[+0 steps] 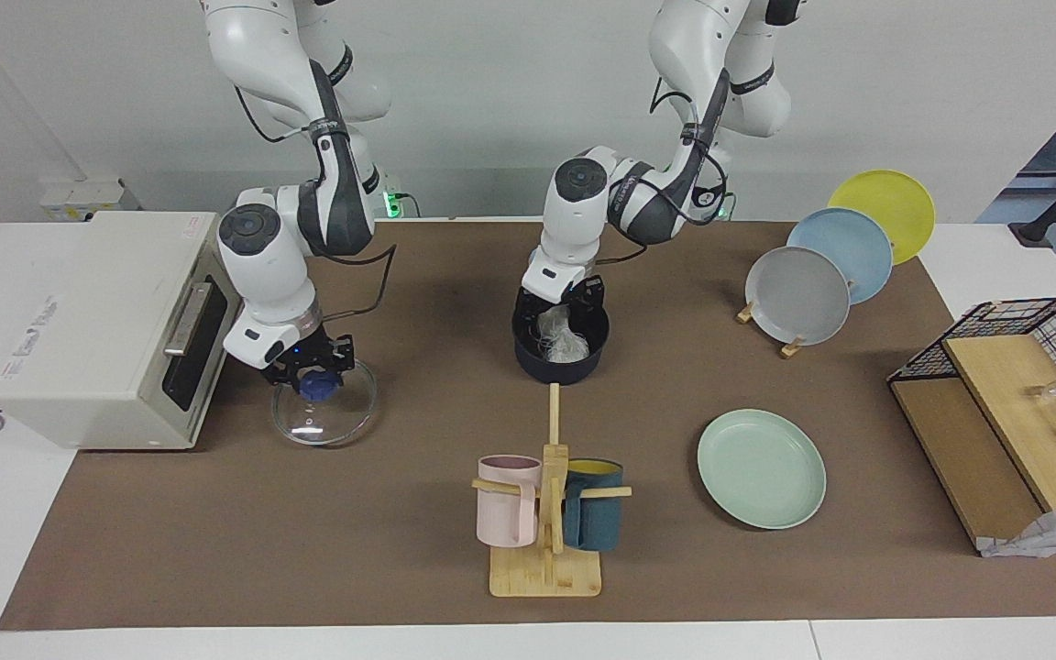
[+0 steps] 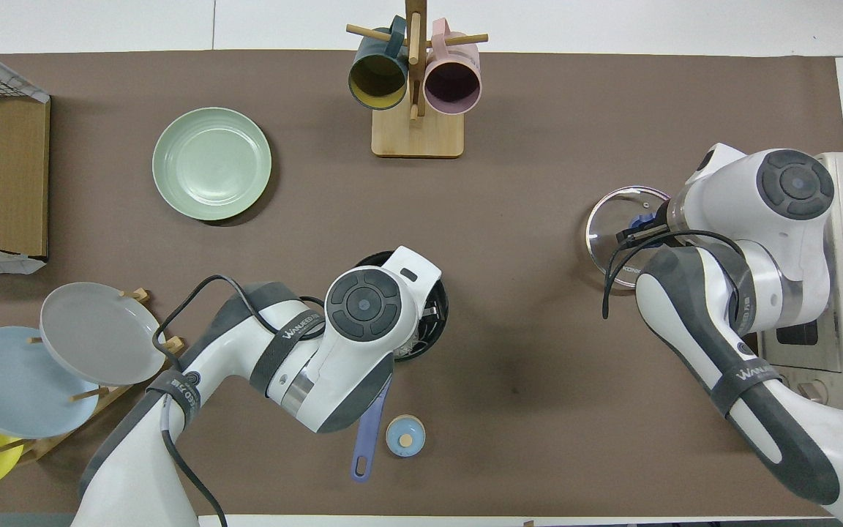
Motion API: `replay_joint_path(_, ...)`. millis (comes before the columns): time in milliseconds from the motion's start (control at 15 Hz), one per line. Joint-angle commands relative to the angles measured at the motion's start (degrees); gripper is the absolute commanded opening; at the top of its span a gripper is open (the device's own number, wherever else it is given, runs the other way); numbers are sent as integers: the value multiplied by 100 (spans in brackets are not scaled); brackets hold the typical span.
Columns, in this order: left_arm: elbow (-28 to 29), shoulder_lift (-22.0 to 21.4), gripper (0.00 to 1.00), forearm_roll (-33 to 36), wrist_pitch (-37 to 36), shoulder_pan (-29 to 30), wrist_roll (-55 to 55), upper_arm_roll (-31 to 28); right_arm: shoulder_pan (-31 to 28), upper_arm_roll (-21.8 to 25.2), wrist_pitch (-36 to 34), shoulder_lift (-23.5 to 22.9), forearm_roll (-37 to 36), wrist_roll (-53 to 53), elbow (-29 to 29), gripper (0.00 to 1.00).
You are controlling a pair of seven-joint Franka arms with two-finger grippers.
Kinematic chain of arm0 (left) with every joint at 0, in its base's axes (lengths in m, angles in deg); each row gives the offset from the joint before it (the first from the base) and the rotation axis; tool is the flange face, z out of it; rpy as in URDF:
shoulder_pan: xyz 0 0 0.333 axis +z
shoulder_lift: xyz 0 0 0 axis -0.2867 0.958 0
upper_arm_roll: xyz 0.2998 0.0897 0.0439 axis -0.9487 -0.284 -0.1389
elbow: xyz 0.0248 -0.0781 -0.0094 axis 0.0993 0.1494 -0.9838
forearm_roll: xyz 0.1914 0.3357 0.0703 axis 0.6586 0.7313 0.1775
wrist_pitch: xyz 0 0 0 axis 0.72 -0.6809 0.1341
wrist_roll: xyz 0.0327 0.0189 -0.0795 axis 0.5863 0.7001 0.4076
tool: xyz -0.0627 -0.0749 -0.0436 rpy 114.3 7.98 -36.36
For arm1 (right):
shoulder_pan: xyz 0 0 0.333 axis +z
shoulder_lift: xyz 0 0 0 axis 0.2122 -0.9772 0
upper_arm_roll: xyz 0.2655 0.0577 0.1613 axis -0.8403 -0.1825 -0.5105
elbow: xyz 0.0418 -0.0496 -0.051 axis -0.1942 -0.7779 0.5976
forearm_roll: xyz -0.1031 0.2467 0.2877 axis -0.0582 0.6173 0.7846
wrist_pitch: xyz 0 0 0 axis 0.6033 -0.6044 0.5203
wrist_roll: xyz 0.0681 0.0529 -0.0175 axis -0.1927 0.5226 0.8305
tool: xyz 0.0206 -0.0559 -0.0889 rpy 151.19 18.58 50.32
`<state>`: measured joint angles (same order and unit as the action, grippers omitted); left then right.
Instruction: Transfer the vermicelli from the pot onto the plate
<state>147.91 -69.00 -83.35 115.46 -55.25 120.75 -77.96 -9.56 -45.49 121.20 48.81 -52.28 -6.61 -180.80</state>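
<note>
Vermicelli (image 1: 563, 337) sits in pot (image 1: 560, 367), directly beneath left gripper (image 1: 561, 310), jaws spread wide at pot mouth. Plate (image 1: 761, 468) lies farther from robots. Right gripper (image 1: 312, 376) clenched on lid knob (image 1: 313, 386).

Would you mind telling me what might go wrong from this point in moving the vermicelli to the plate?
1. The left gripper is open, down in the pot at the vermicelli; it may pinch only a few strands and leave most of the clump.
2. Loose threads could trail or drop on the mat on the way to the mint-green plate.
3. The right gripper, shut on the glass lid's knob beside the toaster oven, could knock it.
</note>
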Motion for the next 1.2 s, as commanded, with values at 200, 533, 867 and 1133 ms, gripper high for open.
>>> replay_joint_path(200,34,87,14,22,118,-184,-364,-115,-216,-74,260,-102,-7,203,-88,53)
replay_joint_path(533,-88,0,0,22,-13,-123,-540,-141,-225,-74,339,-93,19,177,-255,72)
replay_joint_path(867,-641,-273,0,22,-952,96,-592,-159,-199,-82,-150,-6,28,177,94,100)
replay_joint_path(1133,-1554,-466,0,-39,-2278,517,-943,-150,-216,-82,-1661,231,142,177,999,100)
